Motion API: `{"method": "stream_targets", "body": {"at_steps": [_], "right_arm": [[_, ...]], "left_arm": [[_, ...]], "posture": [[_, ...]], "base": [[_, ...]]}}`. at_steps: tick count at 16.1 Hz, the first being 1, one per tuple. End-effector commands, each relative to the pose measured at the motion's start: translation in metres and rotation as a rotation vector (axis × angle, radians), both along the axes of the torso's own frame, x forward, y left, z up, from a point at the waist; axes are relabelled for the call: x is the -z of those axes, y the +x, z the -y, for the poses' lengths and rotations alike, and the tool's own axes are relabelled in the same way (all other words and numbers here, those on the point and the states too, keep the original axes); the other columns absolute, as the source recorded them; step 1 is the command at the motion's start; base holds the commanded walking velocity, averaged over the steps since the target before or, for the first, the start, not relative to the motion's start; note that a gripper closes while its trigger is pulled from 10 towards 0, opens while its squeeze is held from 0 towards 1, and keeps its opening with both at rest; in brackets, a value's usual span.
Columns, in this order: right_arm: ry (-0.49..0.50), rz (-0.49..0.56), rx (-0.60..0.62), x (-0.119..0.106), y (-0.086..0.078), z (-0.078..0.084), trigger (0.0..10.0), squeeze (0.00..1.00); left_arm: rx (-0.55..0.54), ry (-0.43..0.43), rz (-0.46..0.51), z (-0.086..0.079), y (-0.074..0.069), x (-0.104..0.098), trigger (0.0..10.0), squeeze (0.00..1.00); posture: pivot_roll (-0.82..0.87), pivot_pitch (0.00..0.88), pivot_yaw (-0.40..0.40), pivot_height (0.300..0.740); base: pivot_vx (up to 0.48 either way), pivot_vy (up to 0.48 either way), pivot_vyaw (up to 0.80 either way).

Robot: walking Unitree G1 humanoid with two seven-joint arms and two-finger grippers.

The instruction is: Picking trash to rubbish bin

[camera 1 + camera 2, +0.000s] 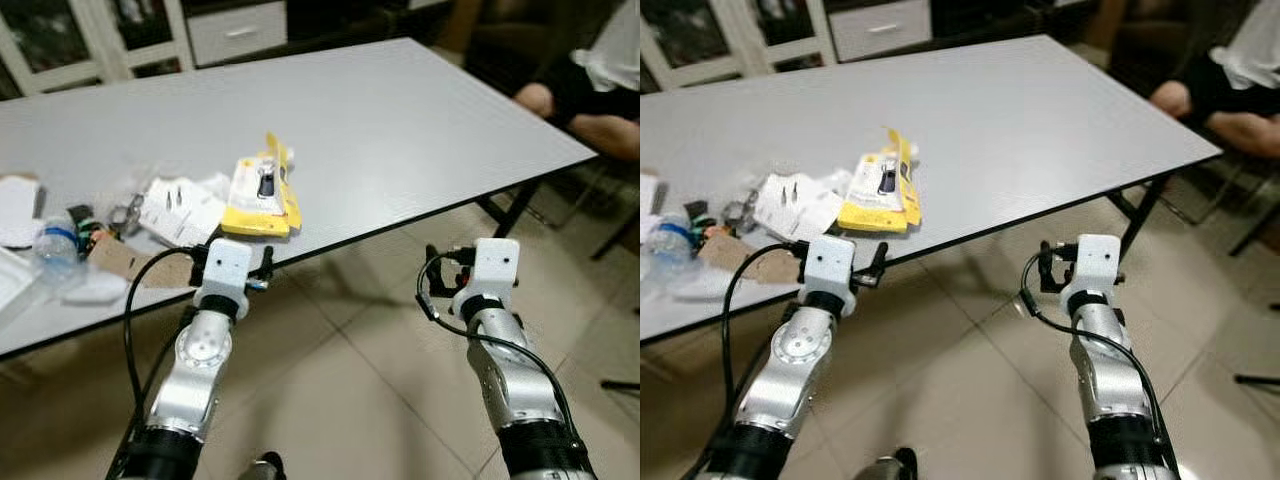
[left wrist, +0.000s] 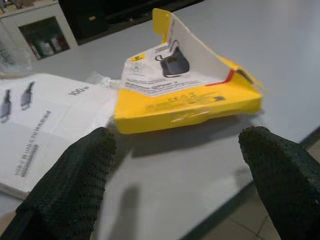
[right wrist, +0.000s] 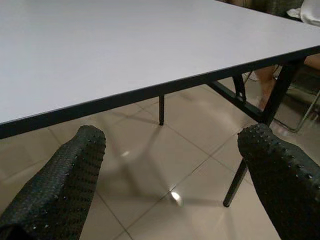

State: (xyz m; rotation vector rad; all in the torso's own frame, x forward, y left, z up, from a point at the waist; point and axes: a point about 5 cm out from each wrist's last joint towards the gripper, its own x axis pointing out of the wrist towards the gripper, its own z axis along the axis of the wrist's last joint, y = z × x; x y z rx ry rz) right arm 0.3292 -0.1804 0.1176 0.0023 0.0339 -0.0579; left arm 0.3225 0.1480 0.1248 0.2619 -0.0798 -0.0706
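Note:
A yellow cardboard package (image 1: 262, 190) with a torn-open flap lies near the front edge of the grey table (image 1: 420, 120). In the left wrist view the yellow package (image 2: 185, 95) sits just beyond my open left gripper (image 2: 177, 145), apart from both fingers. My left gripper (image 1: 258, 264) hovers at the table's edge, just in front of the package. More trash lies to its left: a white printed packet (image 1: 180, 208), a brown cardboard piece (image 1: 118, 258) and a plastic bottle (image 1: 57, 245). My right gripper (image 1: 440, 270) is open and holds nothing, in front of the table edge over the floor.
A person sits at the table's far right corner (image 1: 590, 90). White cabinets (image 1: 240, 30) stand behind the table. Black table legs (image 3: 270, 100) and tiled floor (image 1: 380, 380) are on the right side.

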Motion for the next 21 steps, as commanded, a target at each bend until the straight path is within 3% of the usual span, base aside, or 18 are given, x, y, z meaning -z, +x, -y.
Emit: {"method": "stream_targets", "body": {"at_steps": [1, 21], "right_arm": [[0.003, -0.018, 0.003, 0.0035, -0.0018, 0.0011, 10.0, 0.00], [-0.008, -0.018, -0.006, 0.0045, -0.0024, -0.0019, 10.0, 0.00]], "left_arm": [[0.004, -0.004, -0.004, 0.0004, -0.0007, 0.0002, 10.0, 0.00], [0.018, -0.007, -0.006, 0.0042, -0.0007, 0.0002, 10.0, 0.00]], "posture": [[-0.02, 0.167, 0.003, 0.740], [-0.02, 0.164, 0.010, 0.740]], "base": [[0.000, 0.000, 0.00], [0.000, 0.000, 0.00]]}}
